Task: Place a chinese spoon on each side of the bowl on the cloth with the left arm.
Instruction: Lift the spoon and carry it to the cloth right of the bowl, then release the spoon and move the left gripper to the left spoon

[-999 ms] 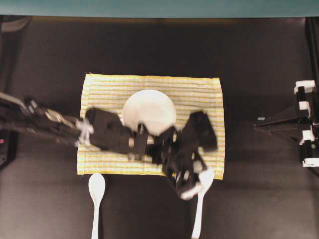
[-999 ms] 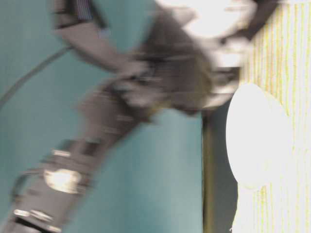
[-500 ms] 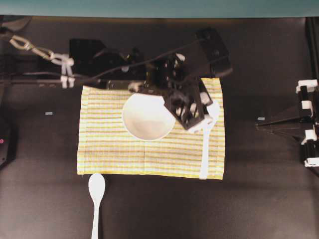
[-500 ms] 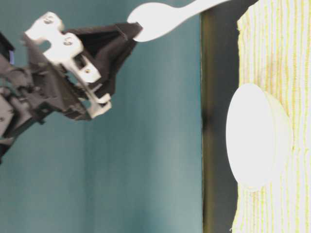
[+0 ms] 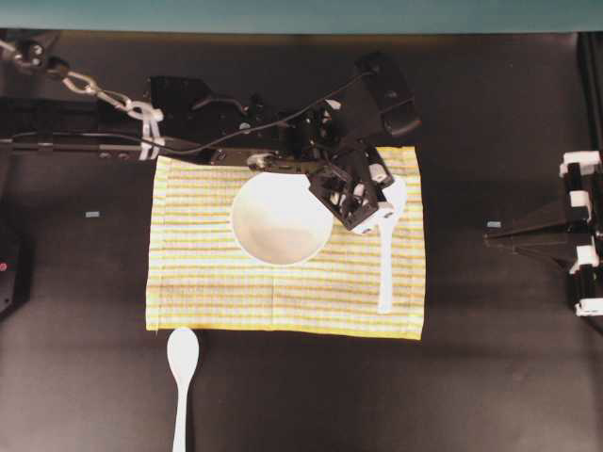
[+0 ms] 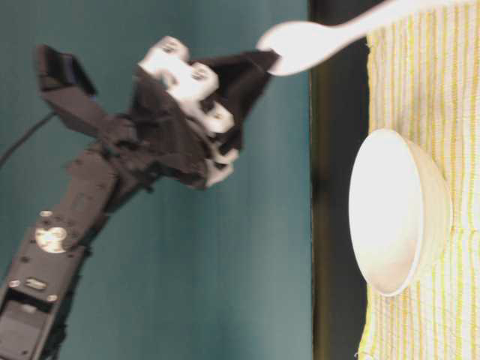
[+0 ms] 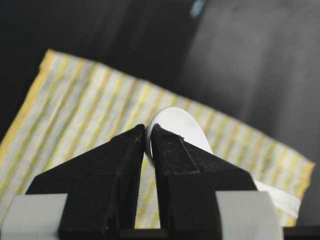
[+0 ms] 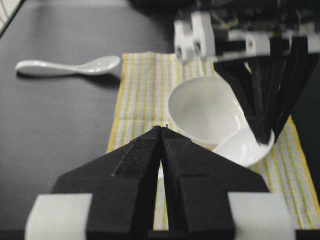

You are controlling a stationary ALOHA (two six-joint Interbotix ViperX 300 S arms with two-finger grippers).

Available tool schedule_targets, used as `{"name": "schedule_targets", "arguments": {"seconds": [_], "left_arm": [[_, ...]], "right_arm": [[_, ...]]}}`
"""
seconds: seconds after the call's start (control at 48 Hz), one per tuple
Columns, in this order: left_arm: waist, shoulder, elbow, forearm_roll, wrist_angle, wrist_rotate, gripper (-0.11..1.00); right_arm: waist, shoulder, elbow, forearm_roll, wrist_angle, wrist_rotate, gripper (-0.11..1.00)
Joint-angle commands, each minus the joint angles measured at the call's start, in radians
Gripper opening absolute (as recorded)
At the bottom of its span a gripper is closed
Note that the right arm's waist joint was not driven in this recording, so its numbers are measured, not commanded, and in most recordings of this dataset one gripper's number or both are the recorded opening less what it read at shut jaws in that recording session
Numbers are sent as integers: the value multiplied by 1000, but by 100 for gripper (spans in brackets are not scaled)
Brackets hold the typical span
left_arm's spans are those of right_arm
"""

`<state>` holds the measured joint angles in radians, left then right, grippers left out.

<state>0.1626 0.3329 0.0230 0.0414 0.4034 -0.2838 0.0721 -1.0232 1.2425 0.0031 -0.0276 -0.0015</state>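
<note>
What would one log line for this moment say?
left gripper: shut on spoon | spoon: over cloth, right of bowl | second spoon: off cloth | right gripper: shut, empty

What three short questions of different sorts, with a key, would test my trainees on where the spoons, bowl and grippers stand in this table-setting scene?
1. True or false: the left gripper is shut on a spoon.
2. Multiple choice: the second spoon lies A) inside the bowl, B) on the dark table off the cloth's edge, C) in the right gripper.
3. Fill in: the held spoon hangs above the ____, beside the bowl.

Key
1. True: the jaws pinch the spoon's scoop end, and the table-level view shows that end lifted off the cloth.
2. B: it lies entirely off the cloth.
3. Cloth.
</note>
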Motion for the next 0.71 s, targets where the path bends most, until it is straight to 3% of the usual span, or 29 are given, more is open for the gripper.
{"name": "schedule_targets", "arguments": {"seconds": [0.0,0.208,0.687], "left_arm": [[6,2,0,3,-18,15,7],[2,20,-3,3,-37,78,7],[3,60,0,3,-78,121,7]], "right_arm": [[0,6,-5,0,-5,6,0],[0,6,-2,0,-5,6,0],[0,6,8,0,-5,6,0]]}}
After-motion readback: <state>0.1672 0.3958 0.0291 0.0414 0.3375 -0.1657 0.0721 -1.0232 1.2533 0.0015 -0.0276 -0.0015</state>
